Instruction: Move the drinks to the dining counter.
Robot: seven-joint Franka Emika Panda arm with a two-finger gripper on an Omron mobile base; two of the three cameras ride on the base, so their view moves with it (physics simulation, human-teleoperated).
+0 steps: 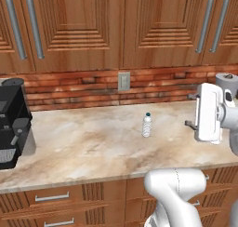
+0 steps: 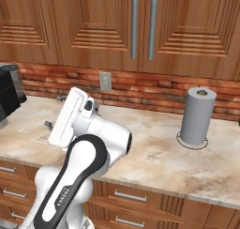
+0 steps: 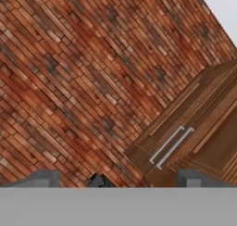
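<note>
Water bottle waits on the surface; gripper empty.
A coffee machine (image 1: 11, 121) sits far left; the water bottle (image 1: 147, 125) stands upright mid-surface (image 1: 83, 142), free to grasp; the gripper (image 1: 190, 110), right, hangs wide, carrying nothing, beside the paper-towel roll (image 2: 198, 116).

A red-brown brick wall (image 3: 78, 81) runs slantwise across most of the tilted frame. At lower right stands a ribbed wooden cabinet (image 3: 203, 128) with two slim silver bar handles (image 3: 171, 146). The two grey fingertips (image 3: 44, 178) stand wide apart at the bottom.
</note>
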